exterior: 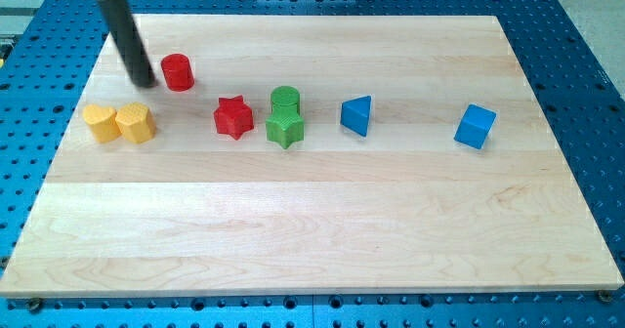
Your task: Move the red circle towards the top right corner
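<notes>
Red circle, the single red cylinder on the wooden board, sits in the upper left part of the board, just to the view's right of my tip. The dark rod slants down from the view's top left, and its end stands close beside the cylinder; whether the two touch cannot be told. The rod carries nothing and grips nothing.

Eight blocks are on the board: two red, two yellow, two green, two blue. From the view's left: a yellow block of rounded, lobed outline and a second yellow block, touching side by side near the left edge, below my tip. Next comes the red star, below and to the right of the red circle. Then the green cylinder with the green star touching it in front. A blue triangle lies a little further right, and a blue cube stands well apart, near the right edge.

All blocks but the red circle lie in a loose row across the board's middle. Above that row, the strip along the top edge runs bare from the red circle to the top right corner. The whole lower half of the board is bare wood as well. Around the board shows a blue perforated table.
</notes>
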Controlling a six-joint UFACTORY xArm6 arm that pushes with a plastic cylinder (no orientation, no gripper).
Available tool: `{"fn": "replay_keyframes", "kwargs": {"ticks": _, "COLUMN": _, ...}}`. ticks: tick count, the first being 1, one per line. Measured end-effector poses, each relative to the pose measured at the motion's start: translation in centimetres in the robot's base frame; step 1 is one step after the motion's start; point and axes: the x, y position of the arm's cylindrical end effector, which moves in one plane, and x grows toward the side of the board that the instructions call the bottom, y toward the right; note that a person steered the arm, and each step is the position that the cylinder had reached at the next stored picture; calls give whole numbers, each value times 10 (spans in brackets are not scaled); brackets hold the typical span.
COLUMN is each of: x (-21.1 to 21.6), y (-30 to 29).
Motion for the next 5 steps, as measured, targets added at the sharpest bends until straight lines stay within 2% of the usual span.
{"fn": "replay_keyframes", "kwargs": {"ticks": 1, "x": -10, "y": 59}}
{"fn": "replay_keyframes", "kwargs": {"ticks": 2, "x": -10, "y": 77}}
{"fn": "replay_keyframes", "kwargs": {"ticks": 3, "x": 3, "y": 17}}
{"fn": "replay_keyframes", "kwargs": {"ticks": 4, "x": 36, "y": 42}}
{"fn": "replay_keyframes", "kwargs": {"ticks": 5, "x": 17, "y": 123}}
